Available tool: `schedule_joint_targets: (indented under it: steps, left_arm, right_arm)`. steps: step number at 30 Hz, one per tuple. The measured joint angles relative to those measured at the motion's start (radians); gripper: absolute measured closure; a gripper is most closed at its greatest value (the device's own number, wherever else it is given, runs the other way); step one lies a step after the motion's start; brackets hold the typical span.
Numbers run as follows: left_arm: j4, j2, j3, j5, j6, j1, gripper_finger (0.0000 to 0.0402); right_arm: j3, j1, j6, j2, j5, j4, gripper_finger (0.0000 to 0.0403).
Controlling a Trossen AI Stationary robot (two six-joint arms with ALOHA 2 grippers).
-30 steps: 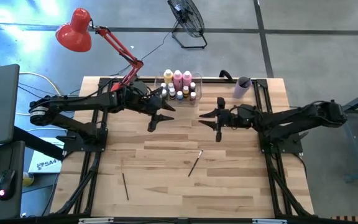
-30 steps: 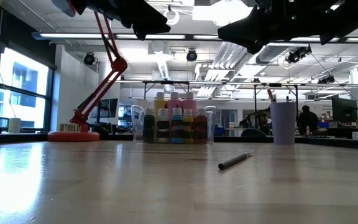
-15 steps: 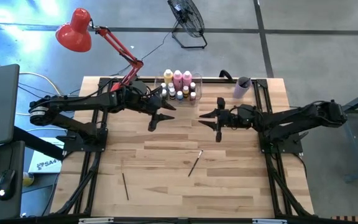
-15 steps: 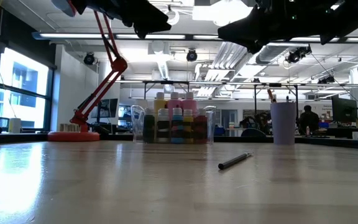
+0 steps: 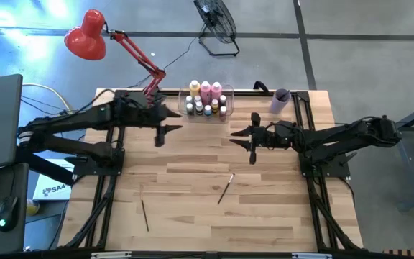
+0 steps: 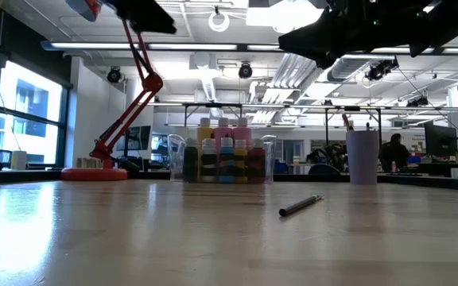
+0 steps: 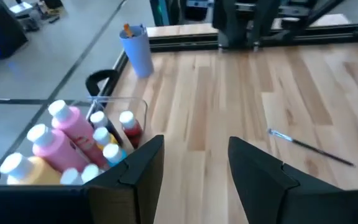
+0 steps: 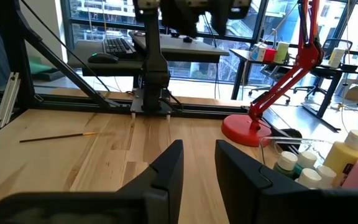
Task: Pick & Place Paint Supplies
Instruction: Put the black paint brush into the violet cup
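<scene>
Left gripper (image 5: 159, 135) raised above the table, fingers apart, empty — at 8 o'clock of the clear rectangular plastic bin (image 5: 225, 96) holding the paint bottles (image 5: 205, 89). Right gripper (image 5: 250, 140) hovers mid-table, fingers parted, empty. Thin dark paintbrush (image 5: 225, 188) lies at its 7 o'clock.

3 tall bottles (image 5: 205, 89) and tiny white-capped bottles (image 5: 205, 108) stand upright inside the clear bin (image 5: 225, 94). 2 paintbrushes (image 5: 226, 188) lie flat, well apart from the bin.

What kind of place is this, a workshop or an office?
Most likely a robotics lab or test workshop in a large open industrial hall. A wooden table carries two dark arms on metal frames, exposed pipes and ceiling lights run overhead, and desks with computer screens stand behind.
</scene>
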Motion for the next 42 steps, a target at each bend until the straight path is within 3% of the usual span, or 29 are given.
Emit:
schedule_joint_targets:
  steps: [6, 12, 18, 22, 29, 37, 42]
  left_arm:
    - [-0.095, -0.121, -0.002, 0.011, 0.001, 0.0, 0.0226]
    - [-0.096, -0.159, -0.061, 0.067, -0.003, 0.0, 0.0227]
    - [0.008, -0.158, -0.172, 0.18, 0.003, 0.0, 0.0226]
    - [0.115, -0.158, -0.249, 0.197, 0.0, 0.0, 0.0226]
    - [0.113, -0.158, -0.282, 0.198, -0.014, 0.0, 0.0226]
    - [0.0, -0.158, -0.282, 0.203, -0.115, 0.0, 0.0226]
    - [-0.18, -0.158, -0.282, 0.211, -0.327, 0.0, 0.0226]
  right_arm:
    - [0.0, 0.0, 0.0, 0.0, 0.0, 0.004, 0.0319]
    - [0.0, 0.0, 0.0, 0.0, 0.0, 0.009, 0.0319]
    - [0.0, 0.0, 0.0, 0.0, 0.0, 0.009, 0.0319]
    - [0.0, 0.0, 0.0, 0.0, 0.0, 0.009, 0.0319]
    - [0.0, 0.0, 0.0, 0.0, 0.0, 0.009, 0.0319]
    - [0.0, 0.0, 0.0, 0.0, 0.0, 0.009, 0.0319]
    - [0.0, 0.0, 0.0, 0.0, 0.0, 0.008, 0.0319]
